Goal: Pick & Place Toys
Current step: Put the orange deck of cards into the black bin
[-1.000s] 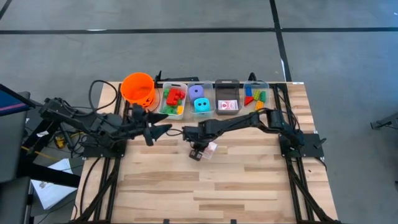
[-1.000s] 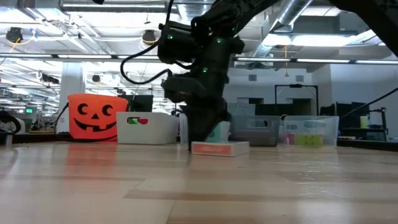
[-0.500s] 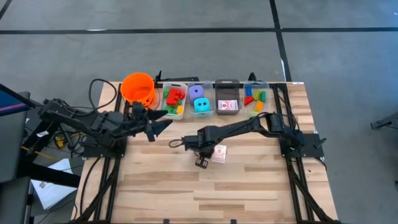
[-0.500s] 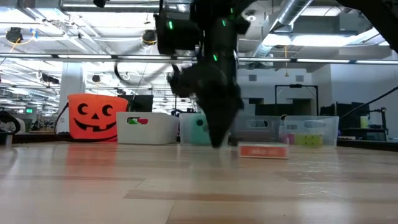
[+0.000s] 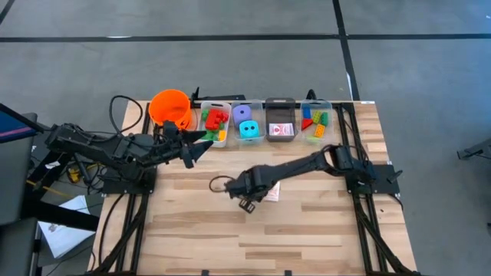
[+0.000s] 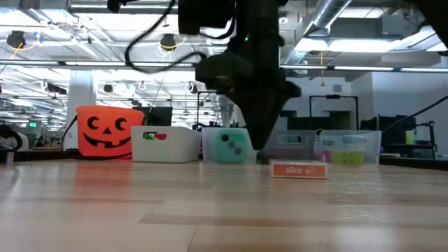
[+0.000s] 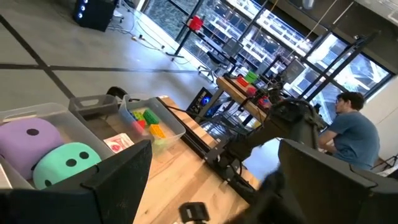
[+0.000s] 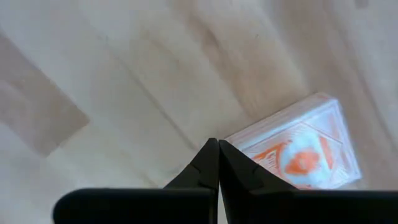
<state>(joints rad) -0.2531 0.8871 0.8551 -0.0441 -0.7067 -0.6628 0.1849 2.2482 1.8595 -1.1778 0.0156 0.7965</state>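
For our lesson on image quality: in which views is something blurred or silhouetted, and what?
Right wrist view: the card pack is soft and out of focus beside the shut right pincer. Low view: the arm is a dark silhouette against bright ceiling lights. High view: evenly lit.

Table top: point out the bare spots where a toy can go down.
Free: the wooden table in front of the card pack and shut right gripper, across its whole width. Crowded: the back edge, with orange bucket, four bins and open left gripper.

right tool (image 5: 247, 204) beside card pack (image 5: 271, 192)
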